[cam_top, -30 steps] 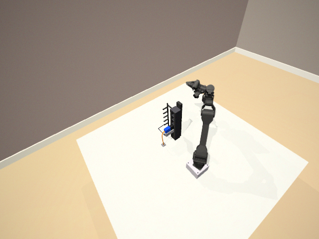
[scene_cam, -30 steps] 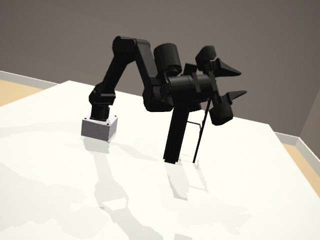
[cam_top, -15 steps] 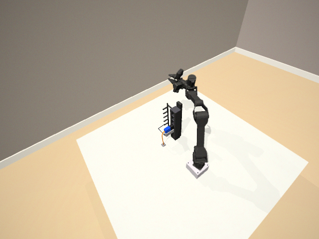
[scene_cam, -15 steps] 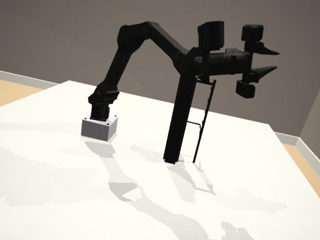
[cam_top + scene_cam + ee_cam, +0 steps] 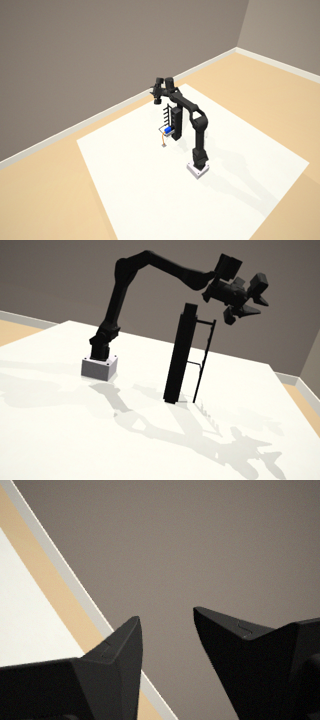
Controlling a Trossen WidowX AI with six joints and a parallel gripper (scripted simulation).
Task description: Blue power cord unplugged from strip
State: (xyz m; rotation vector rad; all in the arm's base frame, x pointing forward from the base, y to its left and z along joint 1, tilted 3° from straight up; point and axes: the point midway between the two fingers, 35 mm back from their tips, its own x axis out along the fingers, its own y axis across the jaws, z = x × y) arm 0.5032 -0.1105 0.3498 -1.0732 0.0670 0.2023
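The gripper (image 5: 258, 307) is high in the air, above and beyond the top of the power strip (image 5: 180, 353). Its fingers are partly closed, with a visible gap between the tips. Nothing is between them; in the wrist view the gap shows only the grey wall (image 5: 210, 545) and, low down, a bit of baseboard and floor.

The arm (image 5: 121, 286) rises from a grey base block (image 5: 99, 367), bends at the elbow and reaches over the strip.

The power strip stands upright on the white mat (image 5: 144, 196). A thin black frame (image 5: 205, 353) runs beside it. In the top view a column of short prongs shows on this frame.

The blue plug (image 5: 168, 129) is at the lower end of the strip, on the side facing the wall. It appears seated against a light grey part there. An orange cord (image 5: 162, 138) drops from it to a small grey piece (image 5: 163, 145) on the mat.

Hidden or unclear:
- The exterior view looks at the back of the strip. Plug and cord are out of sight there.
- In the top view the plug is too small to confirm how it sits in its outlet.
- The wrist view cuts off both fingers at the lower edge.

The white mat lies on a tan floor (image 5: 38, 186). Grey walls (image 5: 77, 46) with a pale baseboard (image 5: 77, 126) meet at a corner on the right of the top view. Soft shadows of the arm and the strip fall across the mat.
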